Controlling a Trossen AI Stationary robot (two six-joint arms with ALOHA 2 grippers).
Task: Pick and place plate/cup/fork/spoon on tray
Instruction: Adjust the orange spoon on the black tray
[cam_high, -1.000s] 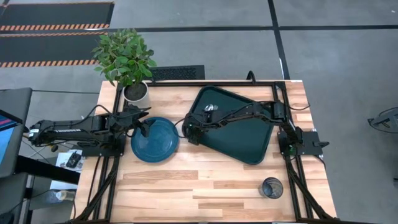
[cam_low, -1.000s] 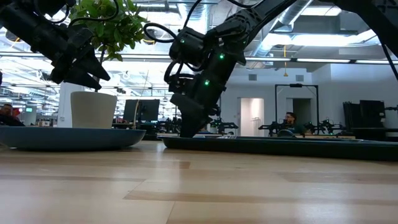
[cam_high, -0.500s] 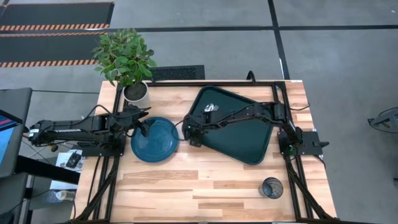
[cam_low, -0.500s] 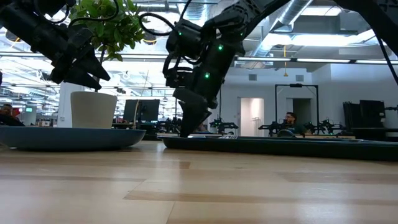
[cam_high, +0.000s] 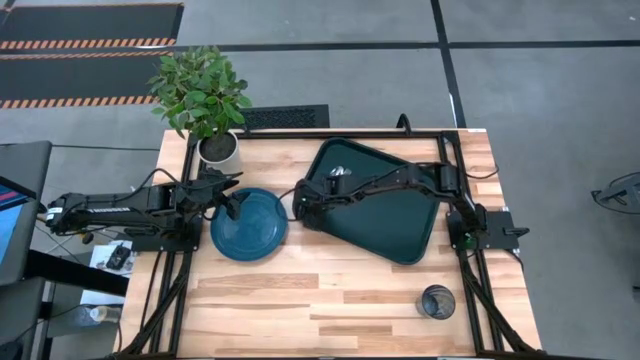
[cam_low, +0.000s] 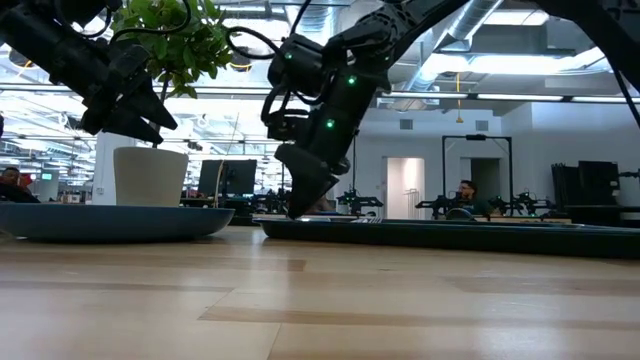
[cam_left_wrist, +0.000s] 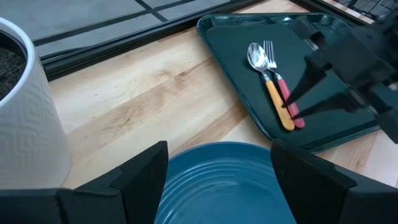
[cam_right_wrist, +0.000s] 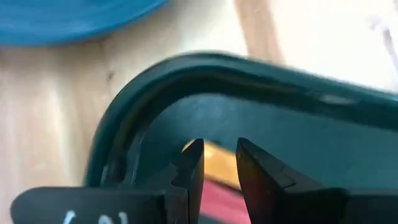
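The teal plate (cam_high: 250, 228) lies flat on the table left of the dark tray (cam_high: 392, 215). The orange-handled spoon (cam_left_wrist: 274, 96) and red-handled fork (cam_left_wrist: 283, 88) lie side by side along the tray's left side, handle ends in its near left corner. My right gripper (cam_high: 303, 211) is low over their handle ends (cam_right_wrist: 211, 158), with a narrow gap between its fingers. My left gripper (cam_high: 232, 207) is open above the plate's far left rim (cam_left_wrist: 217, 186), clear of it in the low view (cam_low: 150, 120). The cup (cam_high: 437, 301) stands on the table near the front right. My right gripper points down at the handle ends of the spoon and fork (cam_left_wrist: 292, 111) in the tray's corner. I cannot tell whether its fingertips touch them.
A white plant pot (cam_high: 218, 148) with a leafy plant stands at the far left, just beyond the plate and my left gripper. Bare wood runs along the table's near side between plate and cup (cam_high: 330, 300). A person sits in the room behind (cam_low: 462, 195).
My right gripper has shifted a little toward the table's left edge over the tray's corner. The spoon, fork, plate and cup have stayed where they were.
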